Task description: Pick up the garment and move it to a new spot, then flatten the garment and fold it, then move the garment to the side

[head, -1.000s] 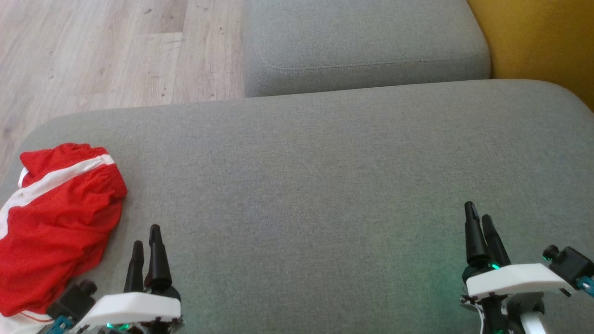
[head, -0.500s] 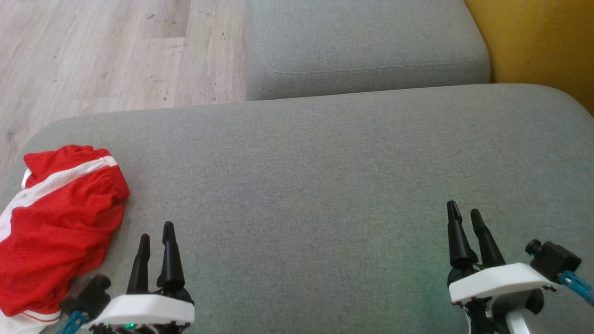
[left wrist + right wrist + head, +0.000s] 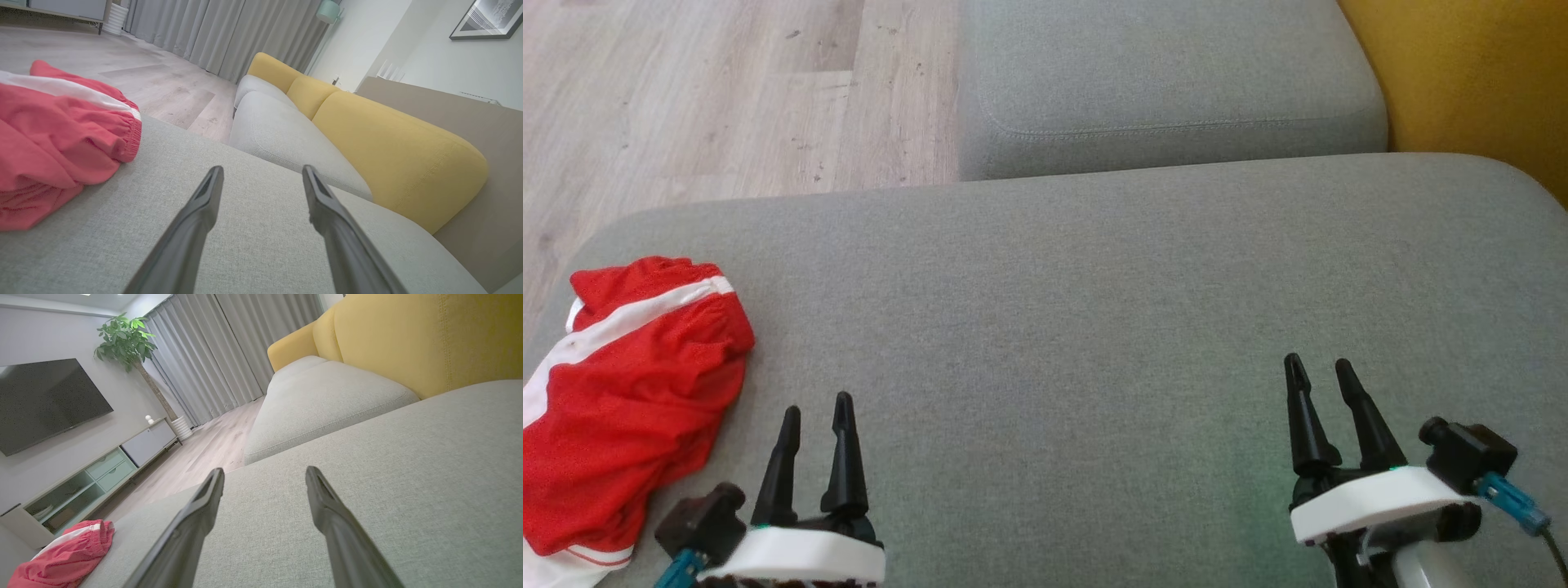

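Observation:
A crumpled red garment (image 3: 629,392) with white stripes lies at the left end of the grey sofa seat (image 3: 1094,310). It also fills the left side of the left wrist view, garment (image 3: 57,139), and sits small at the lower left of the right wrist view, garment (image 3: 69,555). My left gripper (image 3: 817,408) hovers low just right of the garment, open and empty, apart from the cloth. Far to the right, my right gripper (image 3: 1319,371) is open over bare cushion. Both wrist views show spread fingers, left gripper (image 3: 261,171) and right gripper (image 3: 264,471).
A second grey seat cushion (image 3: 1168,82) lies beyond, with yellow backrests (image 3: 1470,73) on the right. Wooden floor (image 3: 703,98) borders the seat's far left edge. A TV (image 3: 45,400), low cabinet (image 3: 94,473) and plant (image 3: 126,339) stand across the room.
Both grippers have turned so their fingers show side by side; the left one shifted right, the right one left. The camera drifted slightly. The garment lies as before.

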